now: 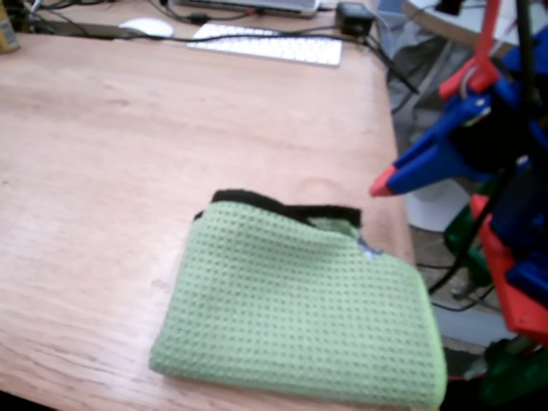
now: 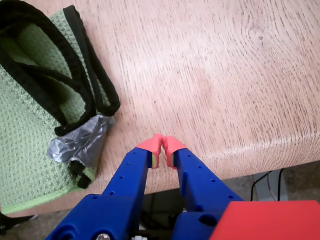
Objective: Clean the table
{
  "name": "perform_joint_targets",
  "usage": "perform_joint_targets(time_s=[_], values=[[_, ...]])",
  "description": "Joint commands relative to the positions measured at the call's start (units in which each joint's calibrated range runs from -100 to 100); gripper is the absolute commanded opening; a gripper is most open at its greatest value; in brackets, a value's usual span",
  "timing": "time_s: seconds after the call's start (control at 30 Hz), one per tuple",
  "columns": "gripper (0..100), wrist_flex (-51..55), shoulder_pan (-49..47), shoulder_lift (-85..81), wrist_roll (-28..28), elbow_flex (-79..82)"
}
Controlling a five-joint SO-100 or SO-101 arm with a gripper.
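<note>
While the fixed view takes in most of the table [image 1: 128, 154], a wide light-brown wooden top with fine grain that fills the left and centre of the picture, the wrist view shows only its corner region and rounded edge [image 2: 210, 75] from close above. The gripper [image 2: 161, 150], blue with red-orange tips, appears plainly only in the wrist view: its two fingers are pressed tip to tip with nothing between them, above bare wood near the table edge, just beside the cloth. In the fixed view the arm is a blurred mass of blue and red at the right border, with one red-tipped finger [image 1: 383, 183] pointing left over the table's right edge; whether the fingers meet cannot be told there.

A folded green waffle-weave cloth [image 1: 300, 317] with black trim lies on the near right part of the table. The wrist view adds a detail the fixed view barely hints at: a patch of crumpled grey tape [image 2: 80, 145] stuck at the cloth's corner, and the black edging looping in two bands. Only the fixed view shows the far end of the table, where a white keyboard [image 1: 265, 44], a white mouse [image 1: 145, 26] and dark cables [image 1: 381, 56] sit, partly cut off by the top border. The cloth runs out of the wrist view at an edge. No writing or label can be read anywhere.
</note>
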Motion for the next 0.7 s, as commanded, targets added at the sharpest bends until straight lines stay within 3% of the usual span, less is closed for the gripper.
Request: perform_joint_targets(time_s=[0.0, 0.67], values=[[1, -0.31, 0.08, -0.28, -0.05, -0.45], [1, -0.48, 1.77, -0.37, 0.29, -0.45]])
